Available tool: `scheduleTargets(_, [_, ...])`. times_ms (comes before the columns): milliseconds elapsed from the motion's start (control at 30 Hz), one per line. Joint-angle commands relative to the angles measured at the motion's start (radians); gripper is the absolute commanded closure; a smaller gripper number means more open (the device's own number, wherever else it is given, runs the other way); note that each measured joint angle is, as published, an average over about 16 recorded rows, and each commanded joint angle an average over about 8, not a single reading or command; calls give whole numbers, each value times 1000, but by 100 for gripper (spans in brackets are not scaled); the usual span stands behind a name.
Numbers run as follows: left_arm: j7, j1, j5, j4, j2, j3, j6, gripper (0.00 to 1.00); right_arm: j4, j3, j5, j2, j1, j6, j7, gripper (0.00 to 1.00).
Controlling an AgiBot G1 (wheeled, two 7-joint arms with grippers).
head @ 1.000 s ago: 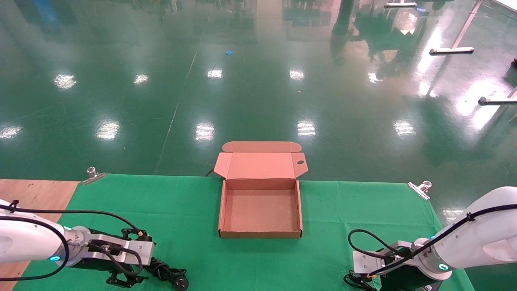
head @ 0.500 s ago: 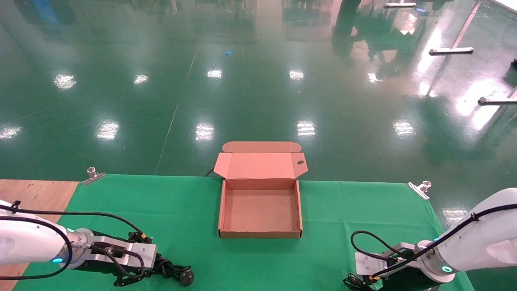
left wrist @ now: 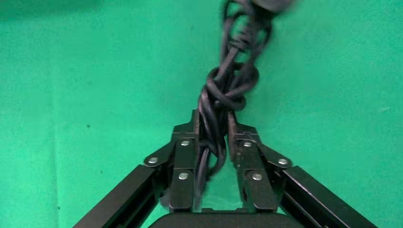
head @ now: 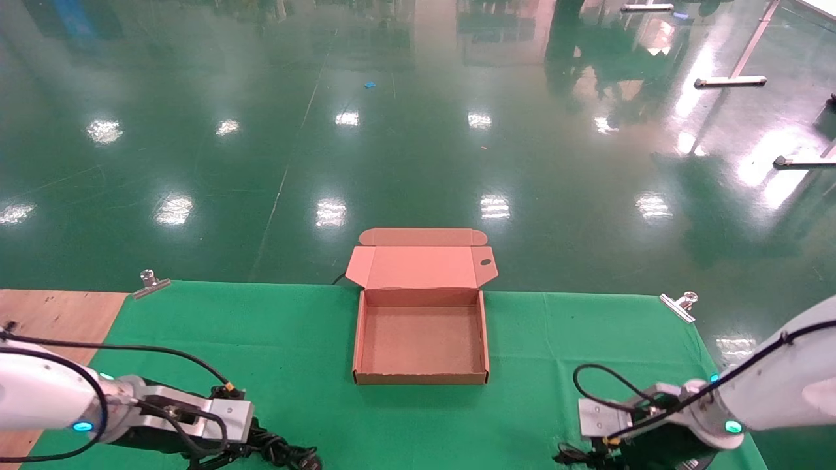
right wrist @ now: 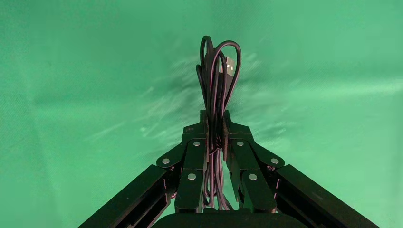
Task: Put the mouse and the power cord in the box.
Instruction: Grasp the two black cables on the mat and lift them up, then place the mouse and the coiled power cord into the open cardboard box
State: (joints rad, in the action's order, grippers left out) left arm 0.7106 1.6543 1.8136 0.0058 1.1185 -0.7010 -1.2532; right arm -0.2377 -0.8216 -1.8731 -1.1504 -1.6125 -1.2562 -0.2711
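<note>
The brown cardboard box [head: 421, 377] stands open at the middle of the green cloth, its lid [head: 421, 267] folded back and nothing inside. My left gripper [left wrist: 212, 118] is shut on the thick twisted power cord [left wrist: 228, 85], low at the front left of the table; the cord [head: 287, 452] trails past the fingers. My right gripper [right wrist: 215, 118] is shut on a looped bundle of thin black cable [right wrist: 218, 71], the mouse's wire with its USB plug, at the front right [head: 588, 457]. The mouse body is hidden.
The green cloth [head: 261, 339] is held by metal clips at the back left [head: 151, 284] and back right [head: 679, 305]. Bare wood [head: 52, 313] shows at the far left. Beyond the table's far edge is glossy green floor.
The left gripper has shifted a little to the right and toward the front edge, taking the power cord with it. The right gripper has drifted slightly up and to the right.
</note>
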Motion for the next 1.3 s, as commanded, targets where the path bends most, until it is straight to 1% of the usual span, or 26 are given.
scheduleTargets(33, [-9,16,3,7,-8,-2,-49,100,-9,4,8,4,-15,-17,-16,100])
scheduleTargets(200, [-40,91,17,11,-31,-12,-148,100,-101,17,33,37,-77,-114,-42,100])
scheduleTargets(367, [-50,152,9,10,-55,-6,-222,100,-219,38,64,82,-124,-192,-1,100])
scheduleTargets(500, [-72,220,11,-2,-57,-8,-256,100,-344,62,97,121,-158,-241,67,100])
scheduleTargets(633, [-119,303,19,-28,-29,-13,-255,100,-487,89,132,148,-199,-275,161,100])
scheduleTargets(733, [-166,364,21,-51,6,-13,-241,100,-581,105,151,150,-235,-287,235,100])
scheduleTargets(833, [-213,420,23,-77,48,-14,-216,100,-639,112,152,133,-278,-284,297,100])
scheduleTargets(933, [-256,469,22,-100,92,-12,-180,100,-645,108,133,95,-322,-264,331,100])
scheduleTargets(1033, [-287,502,21,-112,131,-9,-139,100,-603,99,106,47,-362,-236,332,100])
scheduleTargets(1133, [-300,519,17,-113,160,-6,-109,100,-531,91,84,2,-393,-209,307,100])
scheduleTargets(1300, [-289,519,5,-101,188,3,-80,100,-407,80,68,-51,-423,-180,235,100])
